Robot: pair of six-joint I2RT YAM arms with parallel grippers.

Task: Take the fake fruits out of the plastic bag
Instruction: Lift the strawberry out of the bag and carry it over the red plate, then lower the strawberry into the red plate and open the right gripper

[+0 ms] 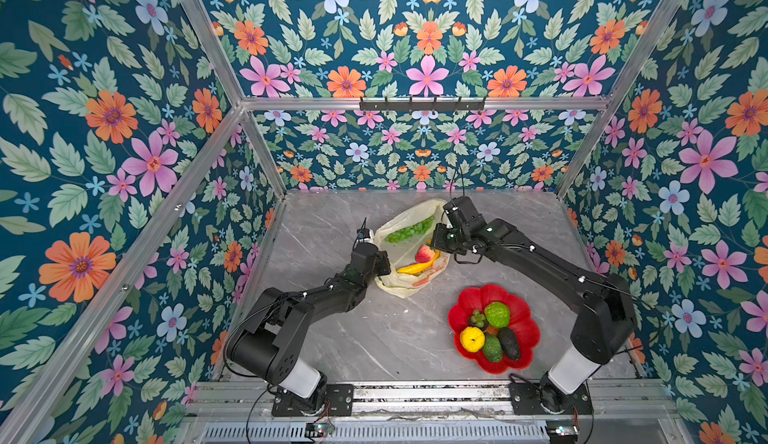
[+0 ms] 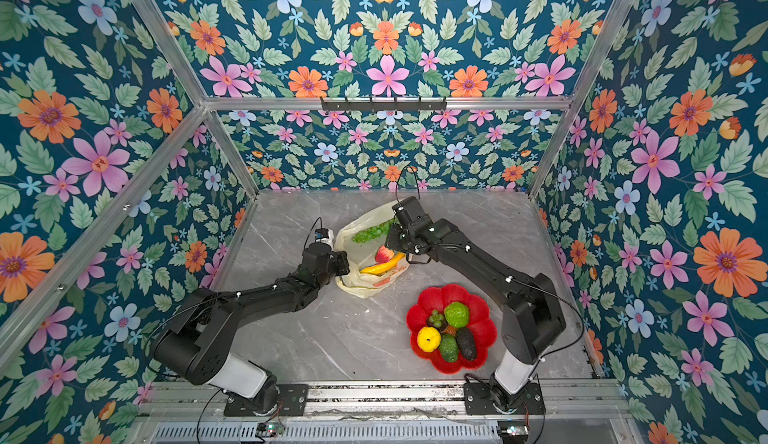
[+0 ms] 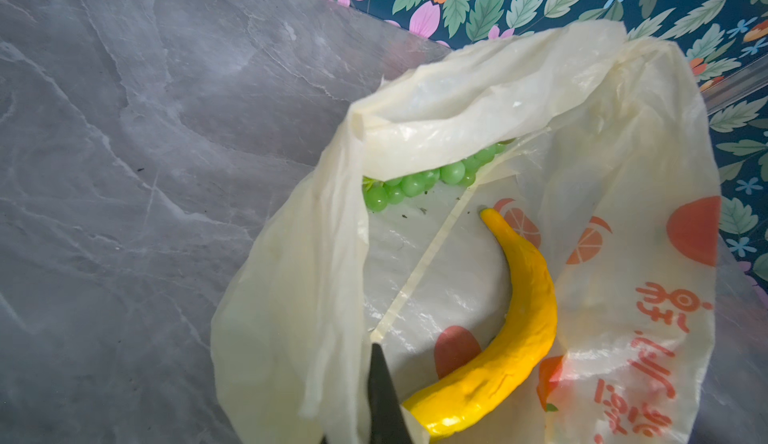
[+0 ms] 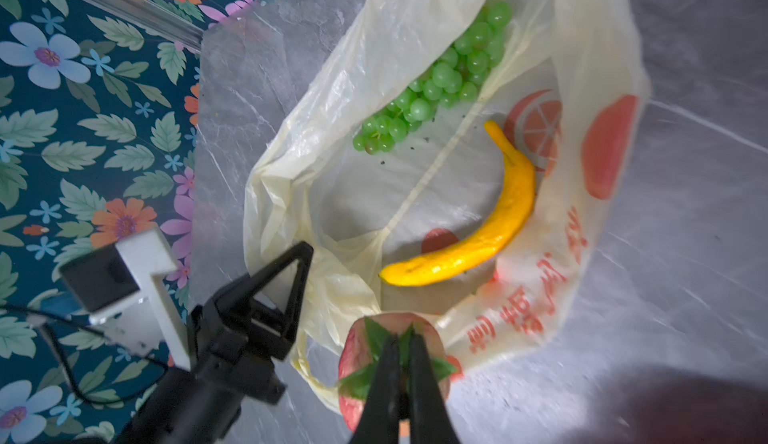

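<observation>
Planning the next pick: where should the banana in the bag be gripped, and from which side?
Grip the banana across its thick middle, coming from above through the plastic bag's open mouth. It lies flat on its side, its ends taper, and the printed wall crowds its outer curve, so a side approach would likely snag film.

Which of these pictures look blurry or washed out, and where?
Right wrist view: the strawberry in the right gripper is soft and out of focus, and the table is streaky. Left wrist view: the plastic bag glares pale at its folded top; the banana is crisp. Both top views: sharp, evenly lit.
</observation>
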